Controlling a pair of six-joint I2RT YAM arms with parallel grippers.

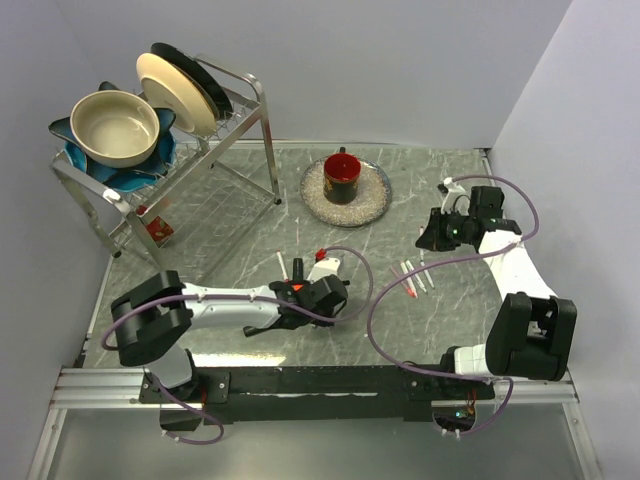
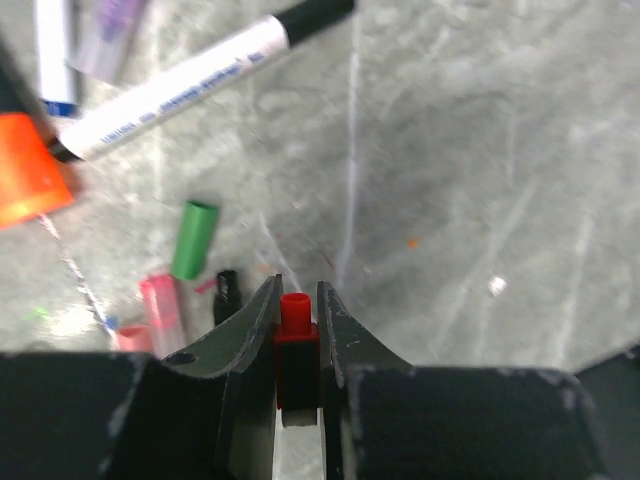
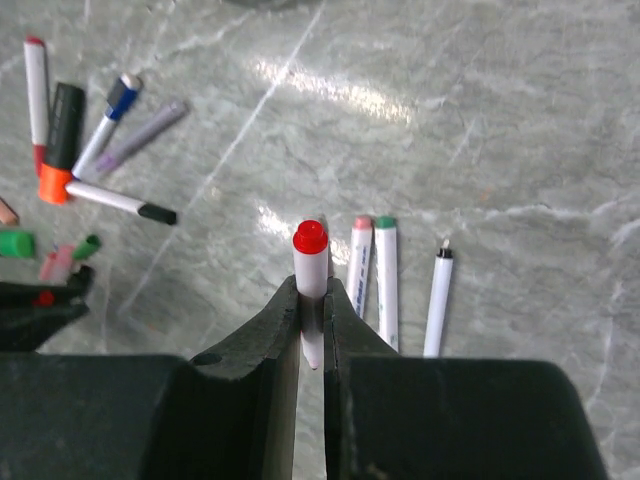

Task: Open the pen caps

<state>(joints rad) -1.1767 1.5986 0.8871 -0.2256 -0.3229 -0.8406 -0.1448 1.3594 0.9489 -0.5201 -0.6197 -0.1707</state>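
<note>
Red plastic pen cap is being pinched by my left tool; my right tool is gripping a slim white pen.

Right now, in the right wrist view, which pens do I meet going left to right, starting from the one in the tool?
red-capped white pen → pink-capped pen → green-capped pen → uncapped white pen

orange cap: cut by edge | red pen cap: partly hidden in left gripper | purple pen: blurred
</note>
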